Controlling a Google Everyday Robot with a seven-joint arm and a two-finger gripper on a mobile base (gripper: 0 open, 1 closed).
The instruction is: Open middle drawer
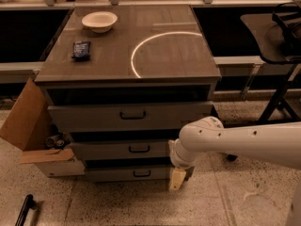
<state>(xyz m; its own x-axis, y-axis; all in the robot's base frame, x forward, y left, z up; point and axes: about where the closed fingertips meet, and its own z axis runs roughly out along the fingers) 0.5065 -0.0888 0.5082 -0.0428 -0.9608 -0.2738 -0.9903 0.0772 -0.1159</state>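
The middle drawer (117,150) is a grey flat front with a small dark bar handle (139,149) at centre. It sits shut between the taller top drawer (94,117) and the slim bottom drawer (113,174). My white arm (235,142) reaches in from the right, and its wrist covers the right end of the middle drawer. My gripper (177,179) hangs down in front of the right end of the bottom drawer. It is lower than the middle handle and to its right, and it touches no handle.
A white bowl (99,20) and a dark packet (81,50) lie on the cabinet top (188,60). An open cardboard box (33,126) stands against the cabinet's left side. A dark chair (277,41) stands at the right. A black bar (23,210) lies on the floor at lower left.
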